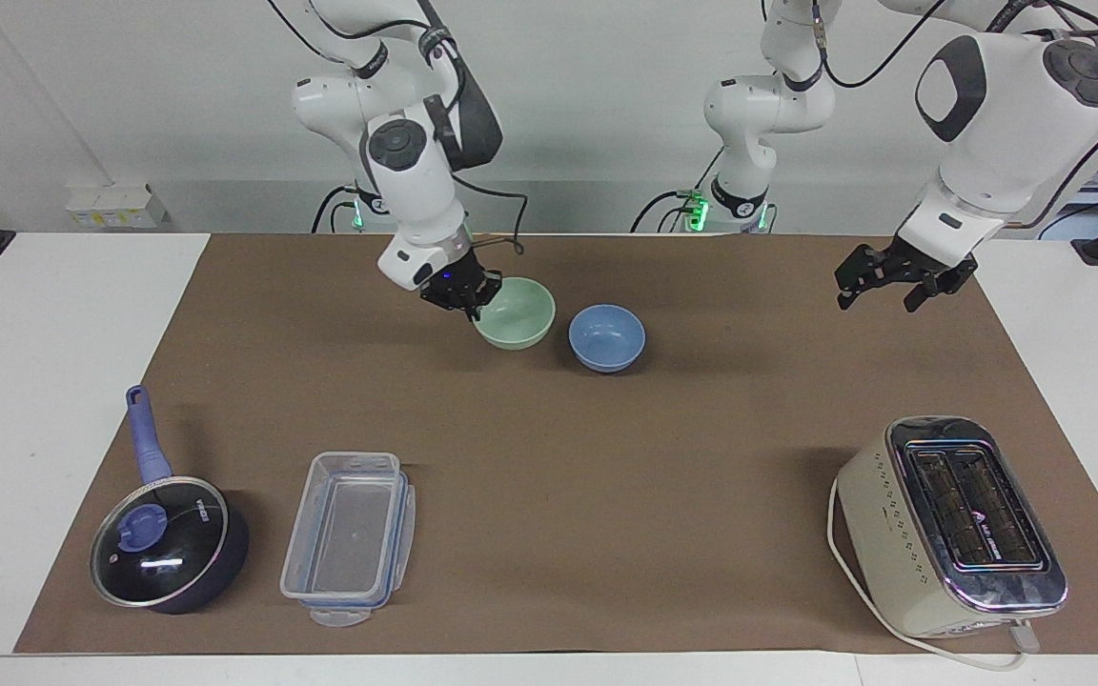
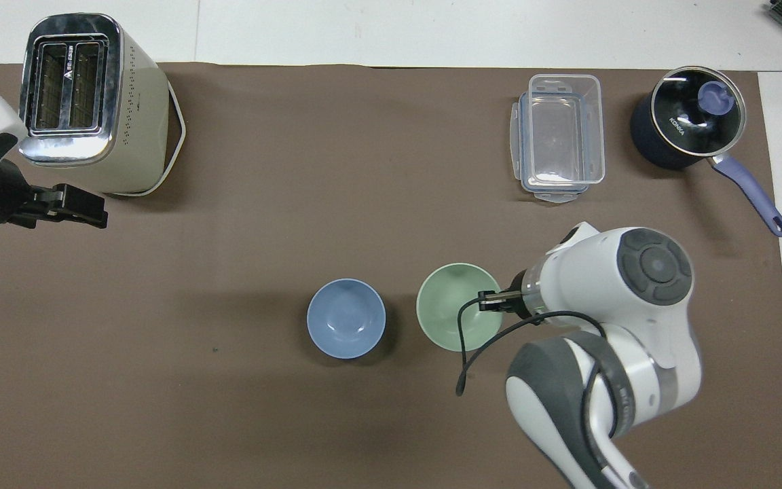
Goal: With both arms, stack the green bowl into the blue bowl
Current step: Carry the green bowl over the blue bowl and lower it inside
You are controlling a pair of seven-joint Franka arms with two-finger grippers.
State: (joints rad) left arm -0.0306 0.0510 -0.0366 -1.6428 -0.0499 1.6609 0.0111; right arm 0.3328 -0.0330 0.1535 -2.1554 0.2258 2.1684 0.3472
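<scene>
The pale mint-green bowl (image 1: 517,313) hangs just above the brown mat, held by its rim in my right gripper (image 1: 464,292), which is shut on it. It also shows in the overhead view (image 2: 451,307), with the right gripper (image 2: 490,301) at the rim on the side toward the right arm's end. The periwinkle-blue bowl (image 1: 606,337) sits upright and empty on the mat, close beside the green bowl toward the left arm's end; it also shows in the overhead view (image 2: 346,327). The two bowls do not touch. My left gripper (image 1: 878,293) waits open and empty in the air over the mat's left-arm end (image 2: 89,208).
A cream toaster (image 1: 951,527) stands at the left arm's end, farther from the robots. A clear plastic container (image 1: 349,536) and a dark lidded pan with a blue handle (image 1: 168,543) stand at the right arm's end, farther from the robots than the bowls.
</scene>
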